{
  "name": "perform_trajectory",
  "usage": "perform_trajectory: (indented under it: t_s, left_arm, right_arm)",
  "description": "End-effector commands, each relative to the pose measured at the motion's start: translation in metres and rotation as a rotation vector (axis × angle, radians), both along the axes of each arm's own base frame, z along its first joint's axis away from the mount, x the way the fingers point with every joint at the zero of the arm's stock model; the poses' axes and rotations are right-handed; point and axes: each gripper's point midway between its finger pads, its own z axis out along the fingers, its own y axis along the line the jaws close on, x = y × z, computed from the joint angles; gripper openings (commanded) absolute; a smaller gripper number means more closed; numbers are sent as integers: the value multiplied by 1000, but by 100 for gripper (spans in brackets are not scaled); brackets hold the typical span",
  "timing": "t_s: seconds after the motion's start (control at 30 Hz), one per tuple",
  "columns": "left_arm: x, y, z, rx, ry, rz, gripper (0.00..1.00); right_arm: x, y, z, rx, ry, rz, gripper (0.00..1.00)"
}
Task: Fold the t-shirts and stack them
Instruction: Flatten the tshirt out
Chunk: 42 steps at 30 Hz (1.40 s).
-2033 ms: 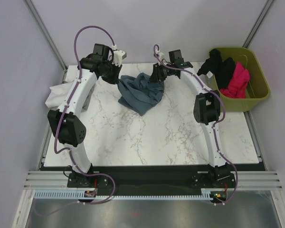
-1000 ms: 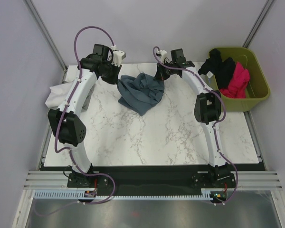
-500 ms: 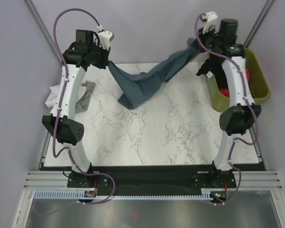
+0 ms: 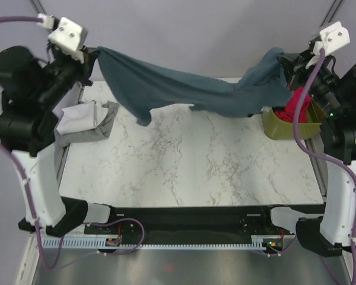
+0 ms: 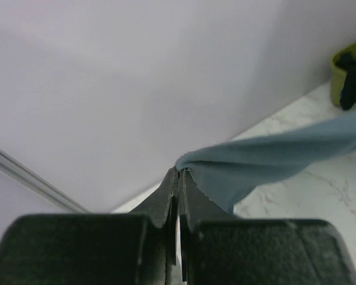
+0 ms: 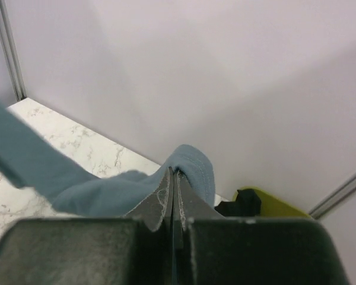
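My left gripper point(image 5: 179, 173) has its jaws pressed together on a hem of the blue-grey shirt point(image 4: 184, 89). My right gripper point(image 6: 173, 173) is pinched tight on the opposite end of the same shirt. The shirt hangs in the air between them, stretched like a sagging band over the far edge of the table point(image 4: 196, 172). It is bunched and twisted, with one loose flap drooping near the left end. I count one blue-grey shirt aloft and one white shirt point(image 4: 76, 119) folded at the table's left edge, on top of a folded grey shirt. One pink shirt point(image 4: 289, 110) and one black shirt point(image 5: 351, 83) sit in the single green bin point(image 4: 285, 127) on the right.
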Motion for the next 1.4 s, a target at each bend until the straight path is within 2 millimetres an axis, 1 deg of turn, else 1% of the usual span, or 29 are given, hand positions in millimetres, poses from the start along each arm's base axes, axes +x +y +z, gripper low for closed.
perform_trajectory:
  t_s: [0.0, 0.03, 0.1, 0.13, 0.27, 0.37, 0.43, 0.53, 0.57, 0.63, 0.67, 0.7, 0.73, 0.77, 0.8, 0.83, 0.9, 0.93, 0.97, 1.03, 1.07, 1.1, 1.17, 1.2, 1.23, 1.27, 1.3, 1.33, 1.37]
  left_arm:
    - [-74, 4, 67, -37, -243, -52, 2]
    - [-100, 8, 80, -62, -293, -54, 2]
    - [-120, 10, 88, -81, -322, -57, 2]
    - [-140, 14, 94, -98, -354, -59, 2]
    - [-170, 19, 101, -102, -403, -60, 2]
    - [-170, 26, 102, -96, -415, -24, 2]
    - [-163, 27, 100, -95, -402, -6, 2]
    - [-131, 27, 84, -69, -338, 23, 2]
    - [-115, 27, 72, -57, -298, 38, 2]
    - [-81, 27, 54, -32, -244, 69, 2]
    - [-58, 23, 31, -8, -178, 67, 2]
    - [-44, 21, 17, 20, -149, 66, 2]
    - [-22, 18, 4, 33, -119, 67, 2]
    - [-2, 14, -25, 55, -48, 64, 2]
    - [10, 12, -40, 72, -14, 61, 2]
    - [32, 9, -63, 85, 46, 58, 2]
    - [56, 3, -108, 110, 154, 48, 2]
    - [73, -1, -135, 120, 219, 38, 2]
    - [83, -4, -164, 128, 289, 28, 2]
    - [96, -12, -204, 138, 384, -7, 2]
    - [111, -16, -246, 157, 477, -16, 2]
    - [118, -17, -262, 165, 503, -22, 2]
    - [143, -17, -310, 190, 581, -8, 2]
    - [153, -17, -327, 213, 601, -6, 2]
    - [163, -13, -342, 236, 618, 15, 2]
    - [174, -11, -349, 251, 616, 26, 2]
    - [189, -9, -385, 281, 667, 31, 2]
    - [203, -6, -386, 283, 656, 49, 2]
    - [212, 1, -400, 288, 678, 66, 2]
  right_arm:
    - [-47, -14, 16, 23, -42, -67, 0]
    - [-58, -16, 21, 28, -62, -78, 0]
    - [-90, -23, 42, 45, -130, -106, 0]
    - [-99, -25, 48, 58, -149, -113, 0]
    - [-151, -31, 93, 102, -293, -126, 0]
    - [-164, -32, 110, 119, -343, -125, 0]
    - [-153, -30, 110, 119, -333, -119, 0]
    - [-132, -24, 111, 125, -344, -89, 0]
    - [-111, -19, 98, 113, -304, -72, 0]
    - [-83, -16, 92, 104, -302, -62, 0]
    - [-58, -12, 72, 86, -249, -48, 0]
    - [-36, -10, 63, 63, -244, -45, 0]
    - [-10, -8, 37, 50, -181, -42, 0]
    - [6, -6, 23, 37, -156, -34, 0]
    - [27, -2, 7, 9, -137, -15, 0]
    - [49, 0, -23, 1, -73, -11, 0]
    - [85, 6, -64, -18, 8, 16, 0]
    - [101, 8, -94, -30, 68, 24, 0]
    - [113, 9, -112, -33, 102, 31, 0]
    - [148, 16, -164, -42, 200, 61, 0]
    - [160, 18, -181, -46, 231, 71, 0]
    - [184, 20, -215, -48, 290, 79, 0]
    - [210, 26, -243, -47, 333, 88, 0]
    - [233, 27, -287, -49, 409, 86, 0]
    - [250, 28, -290, -48, 404, 78, 0]
    - [270, 32, -339, -45, 489, 76, 0]
    - [282, 34, -354, -42, 508, 73, 0]
    - [301, 35, -345, -35, 477, 64, 0]
    - [317, 40, -390, -38, 541, 65, 0]
